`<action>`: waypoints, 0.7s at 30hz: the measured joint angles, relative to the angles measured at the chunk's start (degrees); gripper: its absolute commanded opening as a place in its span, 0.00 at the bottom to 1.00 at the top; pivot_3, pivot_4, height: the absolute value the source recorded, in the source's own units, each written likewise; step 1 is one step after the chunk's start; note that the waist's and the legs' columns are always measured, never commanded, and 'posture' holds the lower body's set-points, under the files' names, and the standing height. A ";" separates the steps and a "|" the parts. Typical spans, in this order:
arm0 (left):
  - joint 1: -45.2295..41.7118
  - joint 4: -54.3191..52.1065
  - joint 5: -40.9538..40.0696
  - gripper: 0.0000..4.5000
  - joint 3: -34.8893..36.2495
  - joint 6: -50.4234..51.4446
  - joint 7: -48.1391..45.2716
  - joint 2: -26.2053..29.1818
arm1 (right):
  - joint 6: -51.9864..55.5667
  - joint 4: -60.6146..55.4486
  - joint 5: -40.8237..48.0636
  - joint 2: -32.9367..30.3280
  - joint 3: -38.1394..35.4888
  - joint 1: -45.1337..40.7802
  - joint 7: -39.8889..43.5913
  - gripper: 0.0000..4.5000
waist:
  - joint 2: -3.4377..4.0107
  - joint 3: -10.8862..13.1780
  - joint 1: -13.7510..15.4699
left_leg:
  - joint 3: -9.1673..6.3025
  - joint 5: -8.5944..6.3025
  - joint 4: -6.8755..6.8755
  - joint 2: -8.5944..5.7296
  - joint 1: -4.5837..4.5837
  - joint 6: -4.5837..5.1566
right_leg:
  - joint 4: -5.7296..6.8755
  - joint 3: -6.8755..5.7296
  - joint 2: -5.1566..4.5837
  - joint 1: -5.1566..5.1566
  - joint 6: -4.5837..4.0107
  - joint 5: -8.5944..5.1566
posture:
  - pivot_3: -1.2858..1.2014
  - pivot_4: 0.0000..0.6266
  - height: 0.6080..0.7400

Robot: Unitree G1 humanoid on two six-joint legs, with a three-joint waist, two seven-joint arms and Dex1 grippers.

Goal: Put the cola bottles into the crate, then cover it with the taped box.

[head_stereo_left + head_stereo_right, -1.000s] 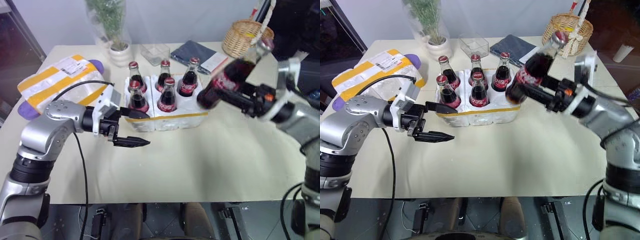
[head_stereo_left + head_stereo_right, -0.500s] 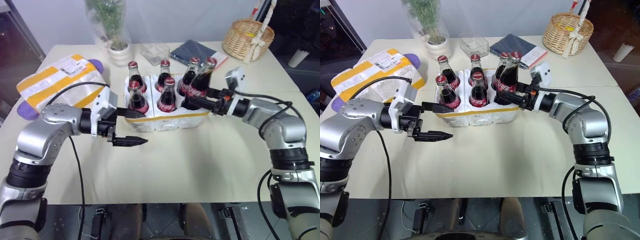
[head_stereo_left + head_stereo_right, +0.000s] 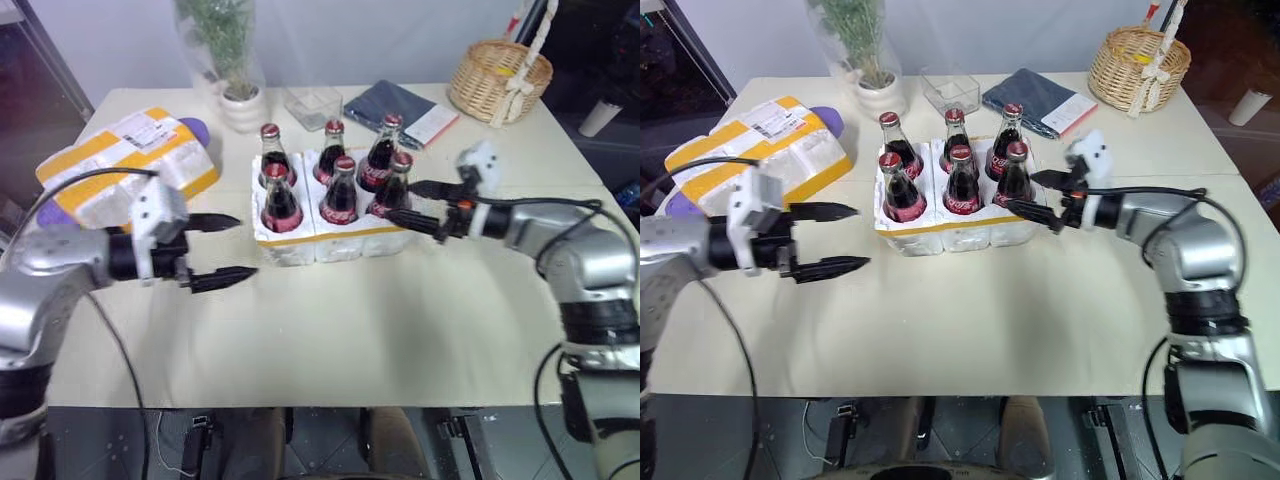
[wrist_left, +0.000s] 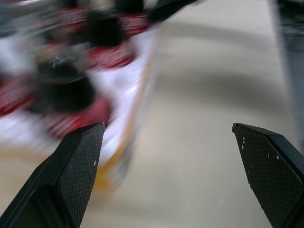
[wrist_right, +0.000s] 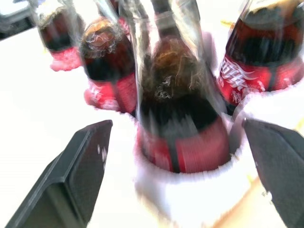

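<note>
All six cola bottles [image 3: 962,180] stand upright in the wells of the crate [image 3: 950,232], two rows of three, red caps up, near the middle of the pale table [image 3: 1040,310]. The bottle at the crate's near right corner [image 3: 1016,175] sits between the spread fingers of the right gripper [image 3: 1028,193], which reaches in level from the right; its jaws stand wide on either side of that bottle and, as far as I can see, do not press on the glass. From the right wrist that same bottle [image 5: 178,118] stands in its white well between the two black fingers [image 5: 78,166]. The left gripper [image 3: 832,240] hangs over bare table to the left of the crate, apart from it, with its jaws wide and nothing between them. Behind it, at the table's left edge, the taped box [image 3: 760,150] lies with its shipping label up. Farther back are a potted plant [image 3: 862,60], a clear plastic tub [image 3: 949,92], a dark folded cloth [image 3: 1035,97] and a wicker basket [image 3: 1138,68].
</note>
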 measured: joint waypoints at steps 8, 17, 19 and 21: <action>21.14 0.98 17.18 1.00 19.00 -5.39 10.64 4.63 | 9.78 -6.27 15.27 -13.47 -19.70 4.01 7.04 0.99 | 0.05 0.00 -0.10 | 0.15 -0.01 -0.01 0.04 0.13 0.00 | -0.03 0.01 -0.02 0.09 -0.25 -0.14 | 0.52 0.24 0.98; 17.13 21.43 41.96 1.00 3.91 -15.72 31.40 5.42 | 7.12 -4.50 14.24 -15.36 -20.93 6.97 8.07 0.99 | 0.02 0.00 0.28 | 0.14 -0.01 0.02 0.05 0.02 0.00 | -0.05 0.00 -0.02 0.00 -0.09 -0.07 | 0.52 0.24 0.98; 10.70 27.63 45.56 1.00 -0.95 -18.85 36.33 4.67 | 7.15 -4.84 14.57 -15.41 -21.35 7.07 7.61 0.99 | 0.02 0.00 0.28 | 0.13 -0.01 0.01 0.05 0.02 -0.01 | -0.01 -0.01 -0.02 -0.01 -0.06 -0.04 | 0.52 0.24 0.98; 5.01 34.21 48.97 1.00 -5.34 -22.85 40.93 3.95 | 7.17 -5.64 14.87 -15.58 -22.03 7.84 7.23 0.99 | 0.02 -0.01 0.15 | 0.13 -0.01 0.00 0.04 0.03 -0.01 | 0.02 -0.01 -0.02 -0.02 -0.05 -0.04 | 0.52 0.24 0.98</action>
